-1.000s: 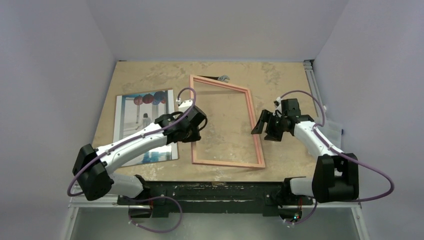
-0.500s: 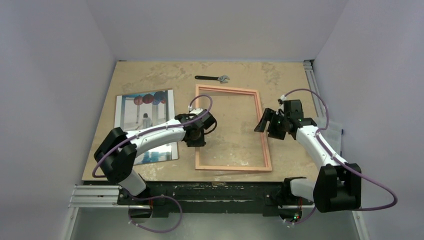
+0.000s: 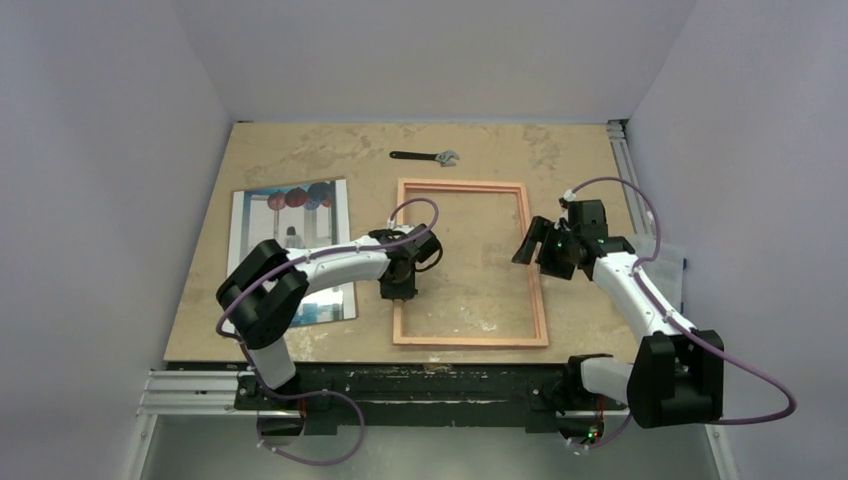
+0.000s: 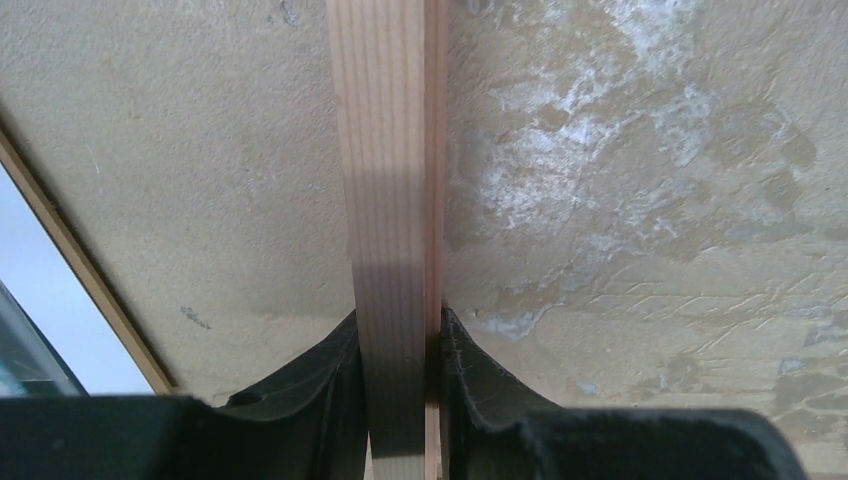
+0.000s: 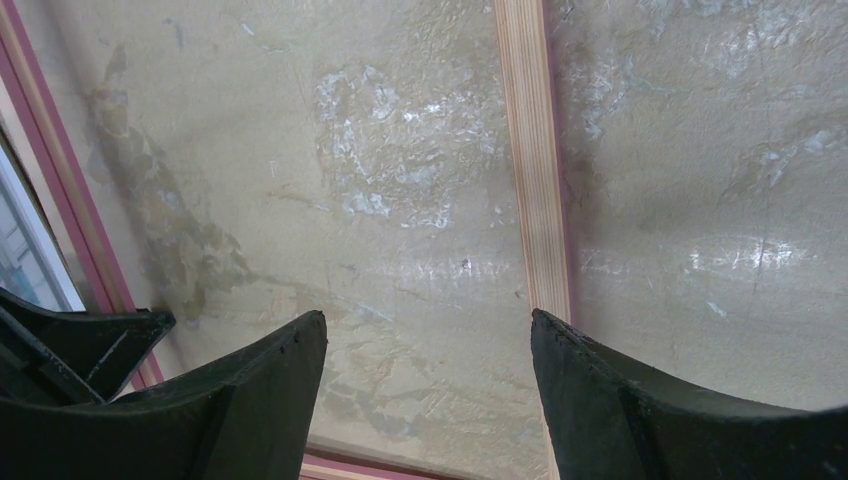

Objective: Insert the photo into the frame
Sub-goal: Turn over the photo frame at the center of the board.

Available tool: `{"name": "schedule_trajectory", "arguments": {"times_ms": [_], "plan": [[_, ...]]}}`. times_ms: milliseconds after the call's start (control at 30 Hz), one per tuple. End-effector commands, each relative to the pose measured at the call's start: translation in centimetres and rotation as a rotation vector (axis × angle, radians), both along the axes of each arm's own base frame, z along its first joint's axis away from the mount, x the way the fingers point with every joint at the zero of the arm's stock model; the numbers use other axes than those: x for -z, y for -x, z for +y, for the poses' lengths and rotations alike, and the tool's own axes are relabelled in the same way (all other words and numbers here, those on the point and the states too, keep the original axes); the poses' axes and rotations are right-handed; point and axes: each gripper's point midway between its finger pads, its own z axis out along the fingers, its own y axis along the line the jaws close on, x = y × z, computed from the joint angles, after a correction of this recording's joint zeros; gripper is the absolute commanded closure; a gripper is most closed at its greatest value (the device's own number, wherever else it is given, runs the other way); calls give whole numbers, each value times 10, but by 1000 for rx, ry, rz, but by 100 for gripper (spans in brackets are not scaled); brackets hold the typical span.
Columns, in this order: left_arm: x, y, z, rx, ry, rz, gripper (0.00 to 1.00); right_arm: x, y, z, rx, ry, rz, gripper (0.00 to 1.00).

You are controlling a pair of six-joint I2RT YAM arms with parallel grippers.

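Clamping left gripper (image 3: 398, 287) onto left rail of frame (image 3: 462, 184), lying flat mid-tabletop (image 3: 300, 150). Holding right gripper (image 3: 527, 243), fingers (image 5: 250, 400) apart, above right rail. Seeing photo (image 3: 290, 235) face-up near tabletop's left edge.

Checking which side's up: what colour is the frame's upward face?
The frame: light wood grain, pink side edge; left wrist view best.

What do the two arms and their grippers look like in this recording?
The left arm and right arm have white link shells with black joints and black bases. A purple cable loops along each arm. The left gripper and right gripper have black, curved fingers that taper towards the tips.
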Motion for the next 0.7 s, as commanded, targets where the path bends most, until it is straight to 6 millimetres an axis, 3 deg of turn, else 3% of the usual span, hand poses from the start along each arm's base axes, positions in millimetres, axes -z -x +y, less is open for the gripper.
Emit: {"name": "schedule_trajectory", "arguments": {"times_ms": [0, 300, 433, 567, 667], "plan": [[-5, -12, -15, 25, 23, -29, 100, -15, -8, -5, 15, 31, -56, 27], [-2, -13, -28, 40, 16, -8, 100, -21, -10, -5, 8, 29, -89, 27], [-4, -11, -26, 45, 0, 5, 79, -21, -9, -3, 2, 21, -91, 27], [-8, -10, -23, 41, -8, 0, 42, -18, -8, -2, -5, 17, -86, 27], [-12, -11, -21, 36, -7, -7, 32, -20, -8, -1, -3, 5, -90, 27]]}}
